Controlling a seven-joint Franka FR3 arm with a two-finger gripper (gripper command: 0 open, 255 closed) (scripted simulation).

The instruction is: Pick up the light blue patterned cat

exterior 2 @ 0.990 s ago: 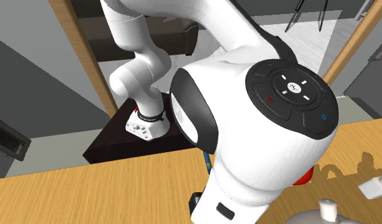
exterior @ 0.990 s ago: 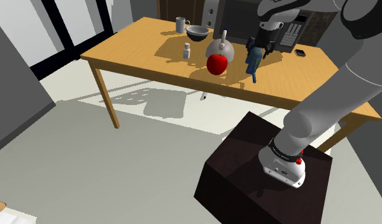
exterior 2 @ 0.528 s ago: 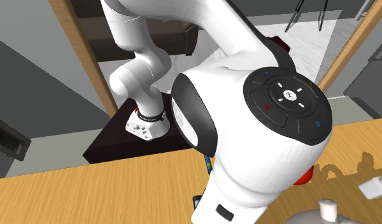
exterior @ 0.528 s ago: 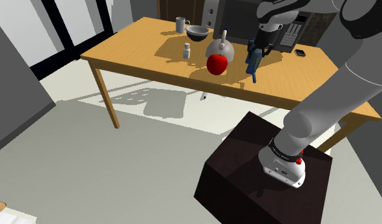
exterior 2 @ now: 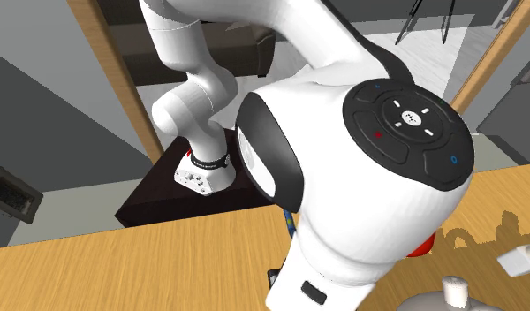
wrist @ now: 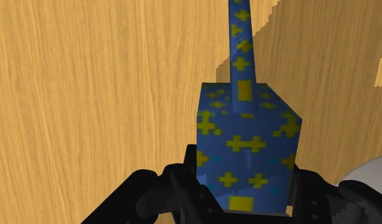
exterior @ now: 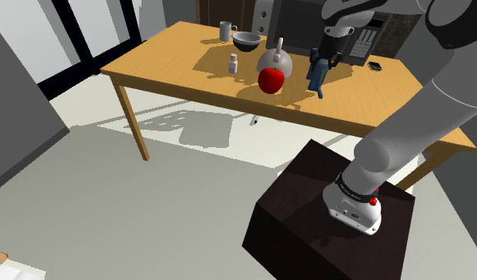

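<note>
In the shoulder view the hand (exterior: 323,57) is in the upper right of the frame, above the wooden worktop (exterior: 165,60). It is closed on the cat (exterior: 316,75), which is dark blue with a yellow pattern, not light blue. The cat hangs directly under the hand, with its thin tail pointing down toward the worktop. It cannot be told whether the tail tip touches the wood.

In the wrist view the hand (wrist: 240,188) clasps the blocky body of the cat (wrist: 247,146) between its two black fingers (wrist: 183,181), one on each side. The tail stretches away from the hand, over the wood grain.

Back in the shoulder view, a red apple (exterior: 270,79) stands near the cat, on its left in the frame. A grey kettle (exterior: 273,57) is just behind the apple, and a dark bowl (exterior: 246,41) is further up and to the left. The dark stand (exterior: 324,215) is in the lower right.
</note>
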